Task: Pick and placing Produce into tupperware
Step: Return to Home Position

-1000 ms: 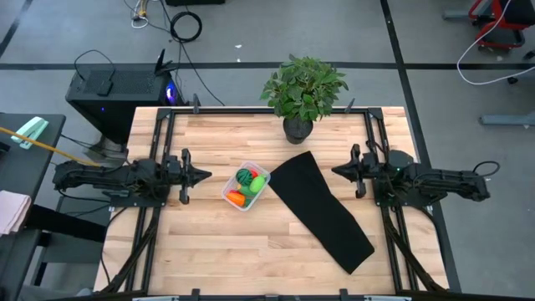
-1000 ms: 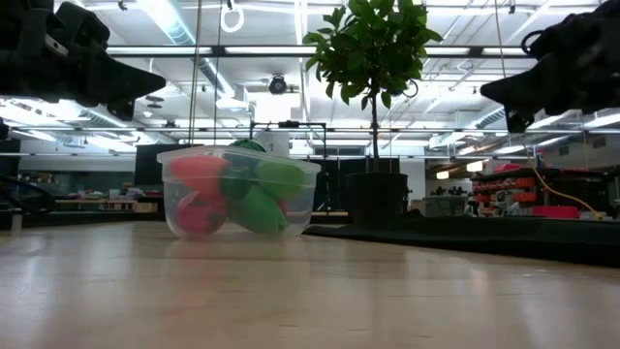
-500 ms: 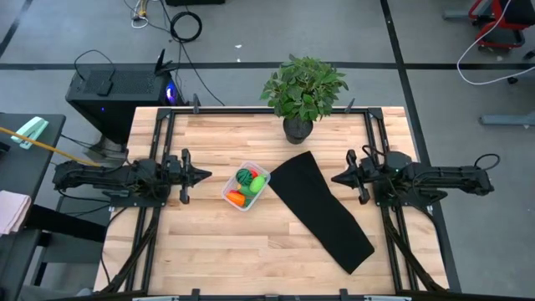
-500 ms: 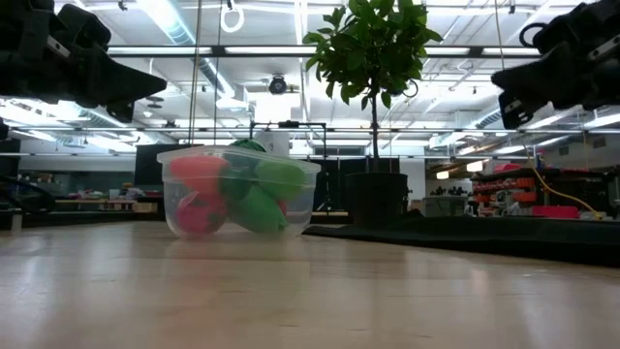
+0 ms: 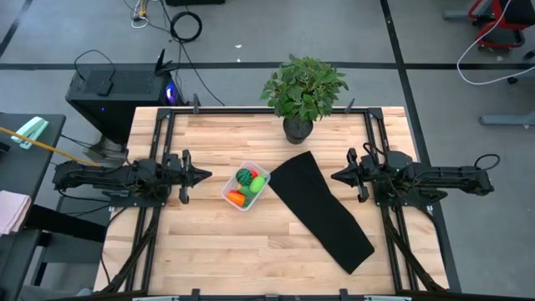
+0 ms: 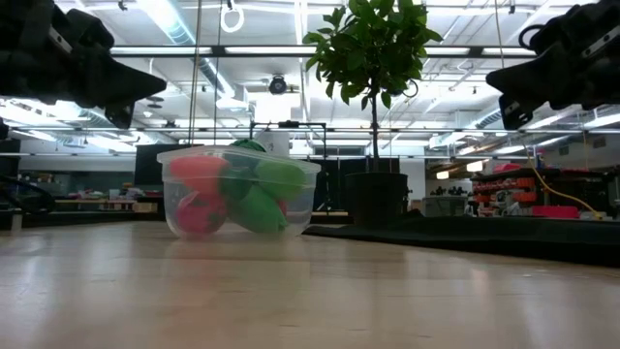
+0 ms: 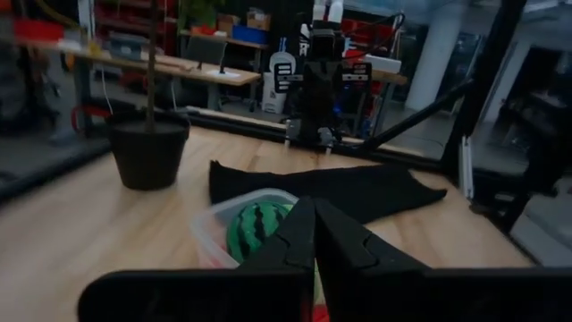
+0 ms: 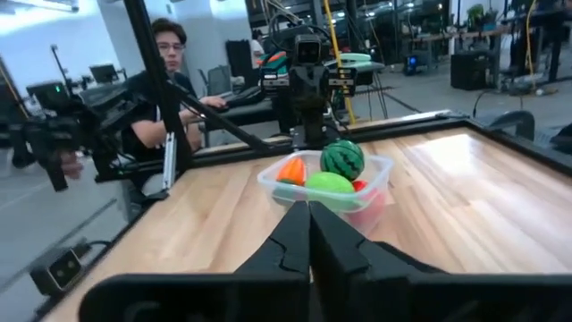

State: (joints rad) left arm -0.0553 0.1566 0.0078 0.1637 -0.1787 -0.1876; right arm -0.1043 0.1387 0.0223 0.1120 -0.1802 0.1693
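Observation:
The clear tupperware (image 5: 246, 186) stands on the wooden table left of centre, and the produce lies inside it: a striped dark green round piece (image 5: 243, 176), a light green piece (image 5: 257, 183), an orange carrot (image 5: 236, 199) and red pieces (image 6: 198, 194). My left gripper (image 5: 209, 176) hangs shut above the table to the left of the tupperware, pointing level toward it. My right gripper (image 5: 333, 176) hangs shut at the table's right side, above the edge of the black mat (image 5: 322, 209), pointing level toward the tupperware.
A long black mat lies slanting from the table's middle toward its near right. A leafy potted plant (image 5: 302, 90) stands at the far edge in the middle. A person (image 8: 170, 54) sits beyond the table's left side. Bare wood stretches along the near edge.
My right gripper has shifted a little toward the table's near side, turning slightly. The left gripper has kept its place, and the tupperware and produce lie as before.

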